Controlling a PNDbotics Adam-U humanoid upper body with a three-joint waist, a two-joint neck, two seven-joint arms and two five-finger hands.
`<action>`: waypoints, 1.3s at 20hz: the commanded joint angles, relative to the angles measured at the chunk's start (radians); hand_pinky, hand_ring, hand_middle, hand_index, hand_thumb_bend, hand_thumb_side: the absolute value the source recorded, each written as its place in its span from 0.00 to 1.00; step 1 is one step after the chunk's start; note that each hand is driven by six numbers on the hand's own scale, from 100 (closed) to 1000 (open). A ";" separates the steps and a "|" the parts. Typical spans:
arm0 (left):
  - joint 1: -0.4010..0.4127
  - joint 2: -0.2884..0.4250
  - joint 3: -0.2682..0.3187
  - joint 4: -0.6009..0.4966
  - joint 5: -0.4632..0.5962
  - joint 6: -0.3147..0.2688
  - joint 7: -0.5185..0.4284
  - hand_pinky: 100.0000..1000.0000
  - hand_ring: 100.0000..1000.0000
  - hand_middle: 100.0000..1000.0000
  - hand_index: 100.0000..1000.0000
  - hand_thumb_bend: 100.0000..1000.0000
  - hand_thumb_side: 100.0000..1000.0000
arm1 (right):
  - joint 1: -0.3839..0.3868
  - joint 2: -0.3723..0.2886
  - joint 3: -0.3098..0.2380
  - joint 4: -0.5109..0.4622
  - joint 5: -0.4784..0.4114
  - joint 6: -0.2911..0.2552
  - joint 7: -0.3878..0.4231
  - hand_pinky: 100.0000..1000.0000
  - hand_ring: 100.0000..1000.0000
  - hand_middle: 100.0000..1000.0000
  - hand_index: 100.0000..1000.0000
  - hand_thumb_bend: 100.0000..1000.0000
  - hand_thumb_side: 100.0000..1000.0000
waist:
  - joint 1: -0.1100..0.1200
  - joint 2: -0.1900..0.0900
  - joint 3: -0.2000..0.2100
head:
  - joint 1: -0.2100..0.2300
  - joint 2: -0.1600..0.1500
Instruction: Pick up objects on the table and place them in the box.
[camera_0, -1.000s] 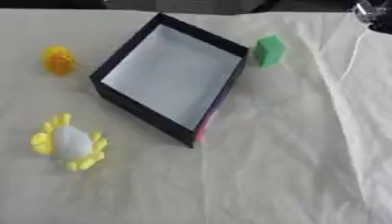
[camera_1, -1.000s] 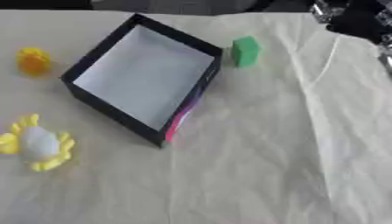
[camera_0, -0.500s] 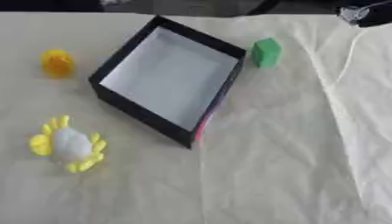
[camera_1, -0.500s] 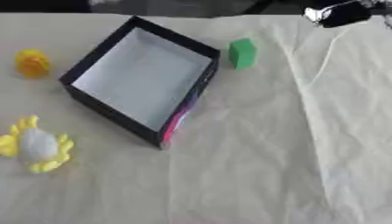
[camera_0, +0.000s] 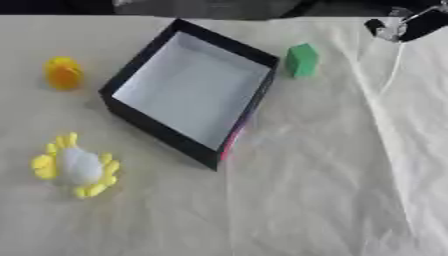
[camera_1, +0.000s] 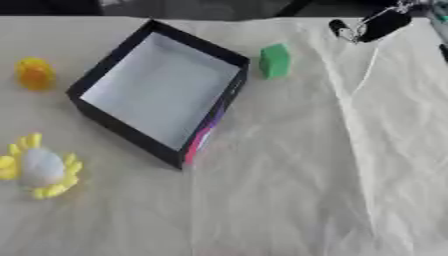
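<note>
Right robot hand (camera_1: 372, 25) at the far right corner, fingers unclear.
The green block (camera_0: 302, 60) sits on the tabletop (camera_0: 332, 190) just left of it; the black box (camera_0: 188, 87) lies further left, two yellow items (camera_0: 63, 73) (camera_0: 74, 165) beyond.

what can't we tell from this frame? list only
- Right hand: only black and silver parts near the top right corner in both eye views, cut by the edge; finger pose unreadable.
- Left hand: in neither view.
- Yellow and white object: blurred, identity unclear; cut by the left edge in the right eye view.
- Orange-yellow object: blurred, shape only.
- Box: near walls hide their inner foot; pink patch on the outer wall is unreadable.
</note>
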 joint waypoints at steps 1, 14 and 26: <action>-0.004 0.029 -0.002 -0.009 0.005 -0.001 -0.005 0.83 0.81 0.72 0.79 0.00 0.64 | -0.036 -0.010 0.006 0.001 0.015 -0.007 0.029 0.98 0.86 0.81 0.88 0.00 0.34 | -0.008 -0.041 0.000 | -0.004 -0.002; -0.010 0.027 -0.007 -0.007 0.006 0.003 -0.012 0.83 0.81 0.72 0.79 0.00 0.64 | -0.081 0.034 0.080 0.011 0.163 -0.001 -0.003 1.00 0.88 0.83 0.92 0.19 0.64 | -0.018 -0.036 0.006 | -0.018 -0.002; -0.014 0.023 -0.007 -0.007 0.006 0.007 -0.011 0.83 0.81 0.72 0.79 0.00 0.64 | -0.090 0.057 0.100 0.053 0.296 -0.027 -0.050 1.00 0.90 0.86 0.96 0.33 0.69 | -0.025 -0.021 0.016 | -0.025 -0.002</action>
